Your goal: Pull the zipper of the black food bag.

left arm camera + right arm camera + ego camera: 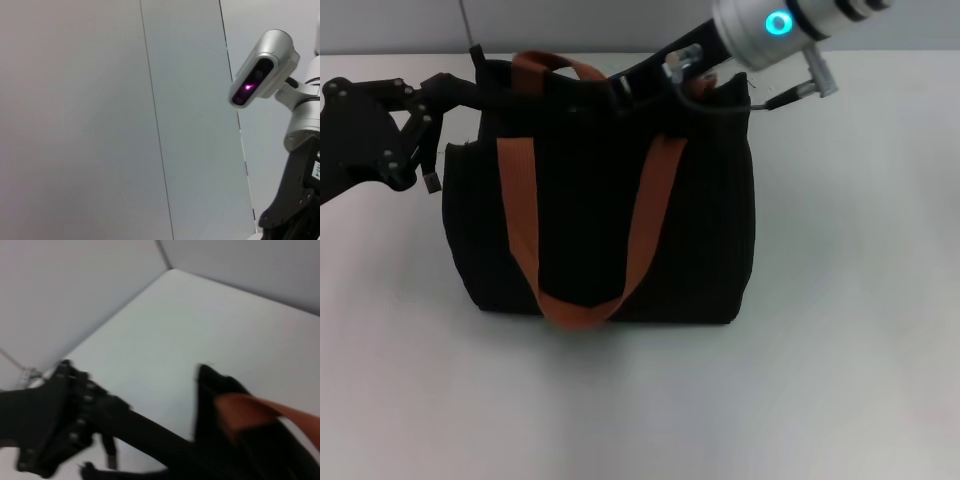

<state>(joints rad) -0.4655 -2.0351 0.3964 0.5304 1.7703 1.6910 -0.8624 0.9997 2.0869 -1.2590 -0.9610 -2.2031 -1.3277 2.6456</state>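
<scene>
That black food bag [600,230] looks floppy, so I'd pinch the tiny zipper tab up top; the left gripper is shut or nearly so, can't tell the right one's state.

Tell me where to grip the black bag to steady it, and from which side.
Take the bag by the left end of its top rim, coming in from the robot's left, probably. It stands upright, so that thin fabric edge is exposed, clear of the strap. The left hand sits beside it.

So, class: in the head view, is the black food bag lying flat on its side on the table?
No. The black food bag stands upright, its orange straps hanging down its front.
</scene>
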